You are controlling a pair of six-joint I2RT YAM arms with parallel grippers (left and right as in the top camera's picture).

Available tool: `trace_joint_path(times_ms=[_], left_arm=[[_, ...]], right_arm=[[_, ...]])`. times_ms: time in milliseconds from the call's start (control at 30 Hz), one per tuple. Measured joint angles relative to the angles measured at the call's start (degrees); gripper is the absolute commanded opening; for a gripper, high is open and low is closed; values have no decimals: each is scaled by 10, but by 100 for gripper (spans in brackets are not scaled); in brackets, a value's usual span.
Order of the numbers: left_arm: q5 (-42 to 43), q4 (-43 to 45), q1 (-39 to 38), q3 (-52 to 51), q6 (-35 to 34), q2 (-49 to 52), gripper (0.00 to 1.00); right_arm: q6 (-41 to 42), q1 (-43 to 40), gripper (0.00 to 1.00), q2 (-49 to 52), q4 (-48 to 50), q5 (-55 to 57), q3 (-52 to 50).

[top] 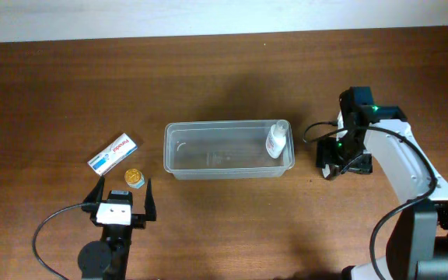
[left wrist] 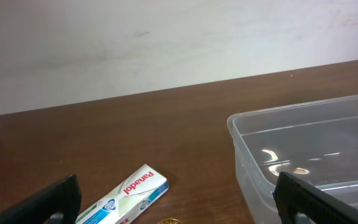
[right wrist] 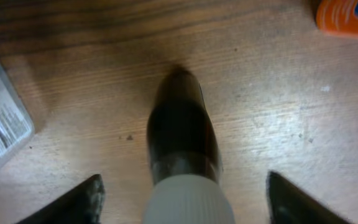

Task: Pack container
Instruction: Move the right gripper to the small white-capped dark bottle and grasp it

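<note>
The container [top: 208, 152] stands free inside but for a white bottle [top: 276, 141] at its right end. A dark bottle [right wrist: 182, 132] lies between the right gripper [right wrist: 184, 200] and its spread fingers

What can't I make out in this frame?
Overhead: dark bottle hidden beneath the right hand.
Right wrist: orange item cut off by the top edge; unidentifiable.
Left wrist: gold disc cut off by the bottom edge.
Overhead: white bottle label, inside the container, too small to read.

From the left wrist, we see the container [left wrist: 291, 109] cut by the right edge and the Panadol box [left wrist: 126, 194] by the bottom. From the right wrist, the dark bottle [right wrist: 182, 130] runs off below, and an orange item [right wrist: 350, 15] is clipped top right; we cannot identify it.
</note>
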Motion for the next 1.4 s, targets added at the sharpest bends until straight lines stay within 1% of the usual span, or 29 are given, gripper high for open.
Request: trace_joint_path(times_ms=[100,367,1033,1133,1267,1400], left_arm=[[0,0,0,0,0,0,99],[0,0,0,0,0,0,99],[0,0,0,0,0,0,99],[0,0,0,0,0,0,99],[0,0,0,0,0,0,99],[0,0,0,0,0,0,99]], right_arm=[[0,0,54,6,5,-2,0],[-1,0,40,9,9,-4,0],[-2,0,38,10,52,-4,-14],[-2,0,32,10,60,-4,-25],[-3,0,21,10,62,-4,-31],[-4,0,18,9,64,-9,-30]])
